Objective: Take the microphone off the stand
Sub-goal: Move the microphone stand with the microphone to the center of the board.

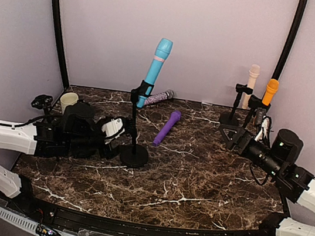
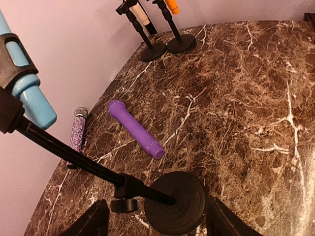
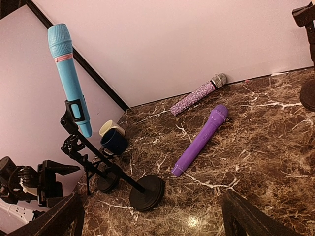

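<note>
The long sky-blue plastic microphone (image 1: pixel 156 64) sits clipped in the black metal stand (image 1: pixel 133 114). The left end effector (image 2: pixel 156 223), released, straddles its round base (image 2: pixel 174 201); it should pin that before the released right end effector (image 3: pixel 152 219) pulls upward.

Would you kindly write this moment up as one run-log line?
blue microphone: clipped in stand, not yet removed | left claw: open, by stand base | right claw: open, empty | purple microphone: lying on table
</note>
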You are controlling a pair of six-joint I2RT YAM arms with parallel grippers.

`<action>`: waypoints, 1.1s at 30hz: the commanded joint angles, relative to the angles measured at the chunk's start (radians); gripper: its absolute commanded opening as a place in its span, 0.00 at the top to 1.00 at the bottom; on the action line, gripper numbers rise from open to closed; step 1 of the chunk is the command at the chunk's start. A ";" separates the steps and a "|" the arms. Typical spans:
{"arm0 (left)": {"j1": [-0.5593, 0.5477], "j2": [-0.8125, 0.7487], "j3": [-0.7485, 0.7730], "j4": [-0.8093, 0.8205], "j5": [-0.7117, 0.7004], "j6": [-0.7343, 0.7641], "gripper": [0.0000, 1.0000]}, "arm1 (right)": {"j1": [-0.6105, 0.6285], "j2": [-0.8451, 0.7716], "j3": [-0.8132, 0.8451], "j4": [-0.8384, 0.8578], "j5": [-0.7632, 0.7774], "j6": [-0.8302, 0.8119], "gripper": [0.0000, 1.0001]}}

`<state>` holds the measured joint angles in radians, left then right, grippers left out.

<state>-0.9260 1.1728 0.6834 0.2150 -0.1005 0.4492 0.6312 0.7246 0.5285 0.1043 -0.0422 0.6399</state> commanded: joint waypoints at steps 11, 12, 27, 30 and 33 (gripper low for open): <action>-0.005 0.128 -0.007 0.100 -0.117 0.159 0.40 | 0.008 -0.042 -0.020 0.016 0.036 0.006 0.01; -0.005 0.132 -0.009 0.111 -0.135 0.160 0.40 | 0.007 -0.042 -0.021 0.018 0.036 0.007 0.02; 0.010 0.221 0.027 0.123 -0.237 0.165 0.49 | 0.008 -0.049 -0.007 0.019 0.028 0.011 0.01; 0.012 0.227 0.033 0.124 -0.238 0.161 0.49 | 0.008 -0.057 -0.007 0.013 0.031 0.010 0.01; 0.013 0.229 0.036 0.123 -0.239 0.161 0.51 | 0.007 -0.061 -0.007 0.008 0.034 0.008 0.02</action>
<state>-0.9188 1.3998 0.6945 0.3286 -0.3271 0.6136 0.6312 0.6792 0.5159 0.1036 -0.0219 0.6453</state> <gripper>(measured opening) 0.502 0.986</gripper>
